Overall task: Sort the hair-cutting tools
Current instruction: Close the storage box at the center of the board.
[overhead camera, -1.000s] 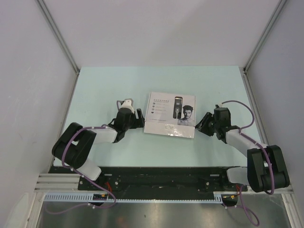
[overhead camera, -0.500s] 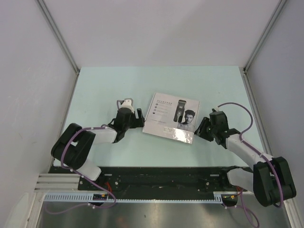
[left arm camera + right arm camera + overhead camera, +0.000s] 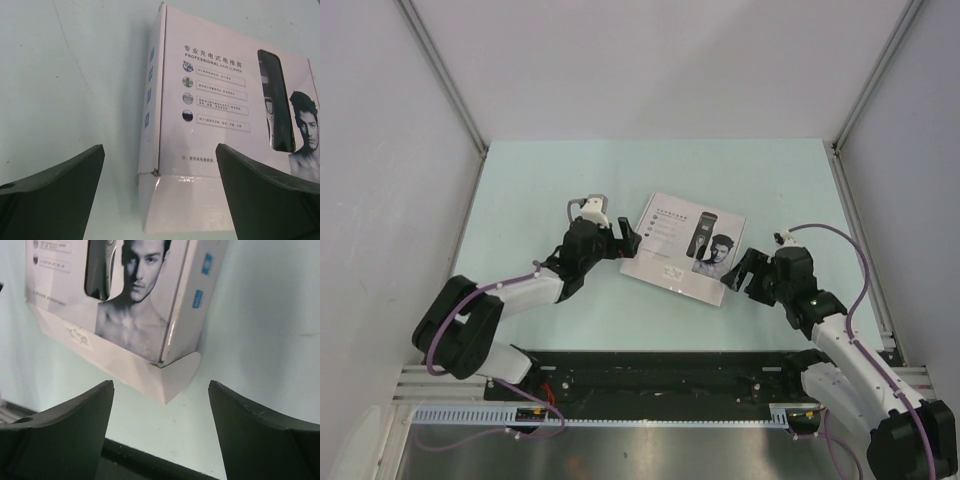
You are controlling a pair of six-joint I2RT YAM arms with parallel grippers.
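top external, closed white box [image 3: 682,250], clipper and man printed on lid, left fingers [image 3: 50,195], right fingers [image 3: 260,435] spread

Box lid [image 3: 220,100], left wrist view: headline in Chinese chars, "专业充电式电推剪", w/ "PROFESSIONAL HAIR CLIPPER" in caps right under it. Below that, 4 round icons in a column, each w/ a framed Chinese caption, too small to read. Near the lid's lower edge, 1 fine-print line starts "注:", rest not legible. Box side wall [image 3: 150,95]: 4 small blue marks in a column, unreadable. Right wrist view: 2 caption frames and a fine-print line on the lid, all blurred. 2 blue marks on the side wall there, unreadable. Faint grey print on the front flap [image 3: 120,367], can't make it out. Top view: lid text shows only as grey lines.
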